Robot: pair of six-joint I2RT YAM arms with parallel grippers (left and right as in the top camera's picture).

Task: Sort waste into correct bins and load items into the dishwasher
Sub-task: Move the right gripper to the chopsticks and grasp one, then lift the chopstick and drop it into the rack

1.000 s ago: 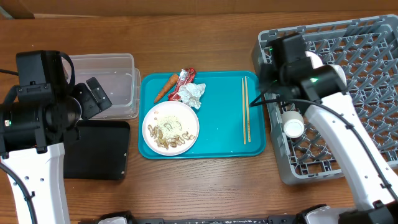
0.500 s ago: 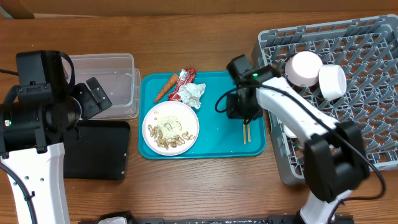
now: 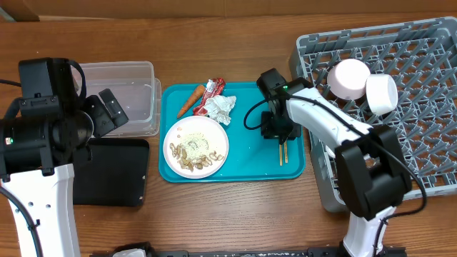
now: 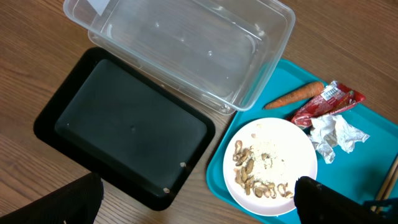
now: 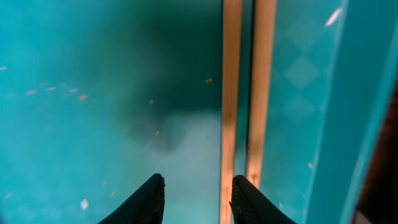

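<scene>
Two thin wooden chopsticks (image 3: 283, 154) (image 5: 231, 93) lie side by side at the right of the teal tray (image 3: 246, 160). My right gripper (image 3: 277, 130) (image 5: 198, 202) is open and low over them; its right fingertip (image 5: 252, 199) overlaps them. A white plate (image 3: 196, 146) with beige scraps, a carrot (image 3: 189, 101), a red wrapper (image 3: 213, 90) and a white tissue (image 3: 221, 108) sit on the tray's left. The clear box (image 3: 123, 96) and the black tray (image 3: 114, 171) are to the left. My left gripper (image 4: 199, 205) is open and empty above them.
The grey dish rack (image 3: 400, 135) stands at the right, with a white bowl (image 3: 348, 78) and a white cup (image 3: 380, 93) in it. In the left wrist view, the plate (image 4: 273, 165), carrot (image 4: 293, 95), clear box (image 4: 186, 50) and black tray (image 4: 124, 127) show.
My right arm has swung from the dish rack left onto the teal tray and come down over the chopsticks. The bowl and cup in the rack now show. The left arm has not moved.
</scene>
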